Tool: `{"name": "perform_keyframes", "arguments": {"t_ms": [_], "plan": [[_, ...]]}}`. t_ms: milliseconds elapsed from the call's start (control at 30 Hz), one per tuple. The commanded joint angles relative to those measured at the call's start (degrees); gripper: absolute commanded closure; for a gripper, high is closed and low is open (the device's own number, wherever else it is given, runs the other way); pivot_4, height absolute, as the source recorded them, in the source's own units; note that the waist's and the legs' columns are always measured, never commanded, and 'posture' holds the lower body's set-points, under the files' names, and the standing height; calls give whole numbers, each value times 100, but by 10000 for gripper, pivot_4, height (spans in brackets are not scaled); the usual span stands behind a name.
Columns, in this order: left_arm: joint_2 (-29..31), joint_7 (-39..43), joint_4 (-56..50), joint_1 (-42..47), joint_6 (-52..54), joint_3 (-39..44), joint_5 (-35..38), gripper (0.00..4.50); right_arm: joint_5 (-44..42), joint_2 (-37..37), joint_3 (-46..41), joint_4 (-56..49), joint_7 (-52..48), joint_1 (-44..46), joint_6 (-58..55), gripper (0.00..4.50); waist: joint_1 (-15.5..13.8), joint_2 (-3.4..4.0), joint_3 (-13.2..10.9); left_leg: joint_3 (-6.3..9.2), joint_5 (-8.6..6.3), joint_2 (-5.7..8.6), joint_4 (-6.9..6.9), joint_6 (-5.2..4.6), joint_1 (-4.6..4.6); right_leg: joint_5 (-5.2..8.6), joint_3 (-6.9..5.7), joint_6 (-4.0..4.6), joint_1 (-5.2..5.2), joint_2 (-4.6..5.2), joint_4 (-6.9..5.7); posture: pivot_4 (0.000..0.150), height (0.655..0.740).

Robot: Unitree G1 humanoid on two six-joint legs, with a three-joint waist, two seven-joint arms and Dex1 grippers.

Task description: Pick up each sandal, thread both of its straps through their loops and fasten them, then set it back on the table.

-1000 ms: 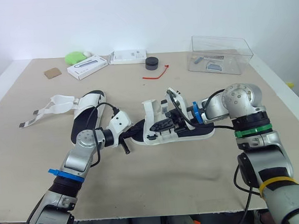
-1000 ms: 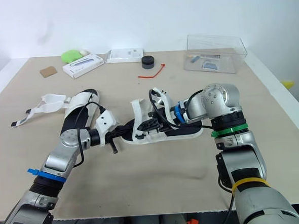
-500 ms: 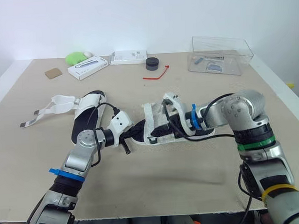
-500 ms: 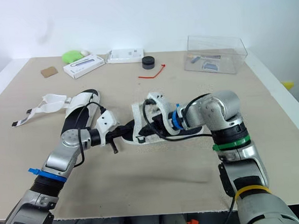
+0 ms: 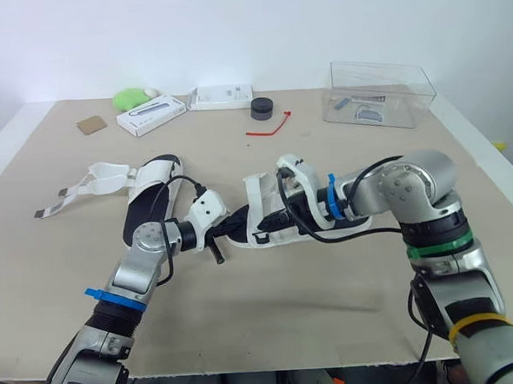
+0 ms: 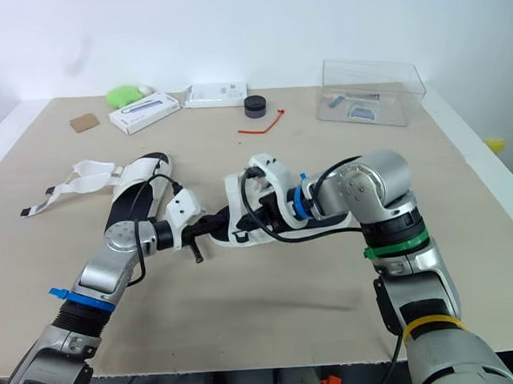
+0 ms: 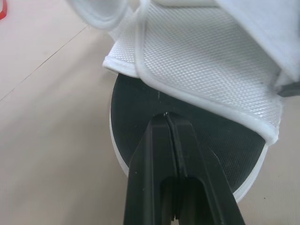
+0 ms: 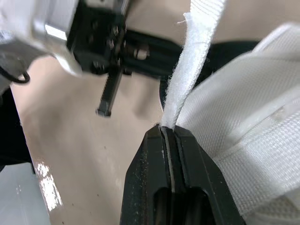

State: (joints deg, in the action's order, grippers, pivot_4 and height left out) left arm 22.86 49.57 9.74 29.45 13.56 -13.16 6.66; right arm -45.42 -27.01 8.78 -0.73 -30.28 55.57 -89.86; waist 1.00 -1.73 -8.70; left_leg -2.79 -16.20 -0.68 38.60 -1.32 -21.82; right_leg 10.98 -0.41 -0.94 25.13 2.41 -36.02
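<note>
left arm (image 5: 143, 262) reaching in low with elbow bent, left gripper (image 7: 165, 116) fingers squeezed tight together, tips right on the sandal (image 7: 201, 140) sole, right arm (image 5: 426, 225) folded inward across the front, right gripper (image 8: 168, 130) pinched on a white strap (image 8: 190, 61)

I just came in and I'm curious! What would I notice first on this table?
Probably the white sandal in the middle of the table, with both robot arms reaching to it. The right gripper pinches a white strap of it, and the shut left gripper has its tip on the black sole. A second sandal lies off to the robot's left with its straps loose.
</note>
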Motion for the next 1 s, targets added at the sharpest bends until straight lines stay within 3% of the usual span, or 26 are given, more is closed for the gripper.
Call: {"name": "perform_keyframes", "arguments": {"t_ms": [33, 267, 367, 433, 600, 933, 1000], "plan": [[-10, 35, 377, -233, 191, -331, -277, 45000, -201, -34, -210, -403, -285, 143, -58, 44645, 0, 0, 0, 1, 0, 0, 0, 0, -3, 0, -1, 0, 2, 1, 0, 1500, 7400], [-1, 37, 355, -261, 200, -324, -277, 45000, -198, -41, -182, -787, -291, -253, -252, 44645, 0, 0, 0, 12, 0, 1, 4, 0, -18, -1, -8, 1, 9, 3, 0, 1500, 7400], [-9, 35, 373, -257, 181, -331, -285, 45000, -151, -49, -189, -867, -272, -386, -229, 35262, 3, 1, 1, 14, 0, 1, 4, 0, -18, 0, -9, 2, 9, 2, 0, 1500, 7400], [-24, 33, 394, -238, 174, -335, -285, 45000, -96, -119, -119, -952, -295, -477, -159, 26472, 3, 1, 1, 16, 0, 1, 5, 0, -17, 0, -10, 2, 8, 2, 0, 1500, 7400], [-41, 37, 443, -208, 153, -340, -283, 45000, 9, -172, -184, -940, -362, -407, 61, 584, 3, 1, 2, 22, 1, 1, 10, 0, -10, -1, -14, 2, -1, 0, -1, 1500, 7400], [-29, 30, 449, -224, 131, -323, -297, 45000, 397, 101, -324, 72, -392, 392, 556, 209, 7, 2, 2, 22, 10, 1, 19, -6, -9, -7, -13, 1, -4, -4, -3, 1500, 7400], [-25, 27, 431, -242, 136, -322, -296, 45000, 412, 167, -328, 122, -402, 414, 541, 7857, 7, 2, 2, 22, 10, 1, 19, -6, -14, -8, -12, 3, -1, -1, -3, 1500, 7400]]}}
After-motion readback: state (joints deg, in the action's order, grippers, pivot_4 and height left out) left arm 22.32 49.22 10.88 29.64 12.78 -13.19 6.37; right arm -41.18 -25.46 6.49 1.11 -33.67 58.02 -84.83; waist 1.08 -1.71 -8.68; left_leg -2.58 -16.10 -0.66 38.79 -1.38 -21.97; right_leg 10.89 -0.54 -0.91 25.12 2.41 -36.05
